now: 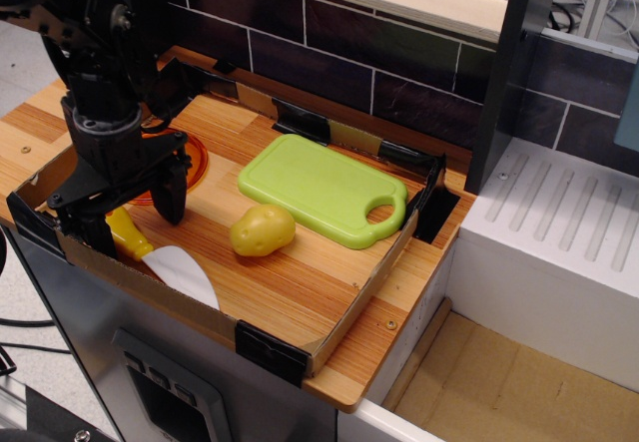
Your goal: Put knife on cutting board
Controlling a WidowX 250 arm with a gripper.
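The knife [160, 254] lies at the front left of the tray, its yellow handle [128, 234] toward the left and its white blade [185, 273] toward the front wall. My black gripper [130, 218] is open and straddles the handle, one finger [170, 191] behind it and the other [93, 230] in front; whether the fingers touch it I cannot tell. The light green cutting board [321, 189] lies flat at the back right of the tray, its handle hole to the right.
A yellowish toy potato [263, 229] sits between knife and board. An orange translucent lid [193, 161] lies behind my gripper, mostly hidden. Low cardboard walls [150, 287] ring the wooden tray. A white ribbed unit [559, 242] stands to the right.
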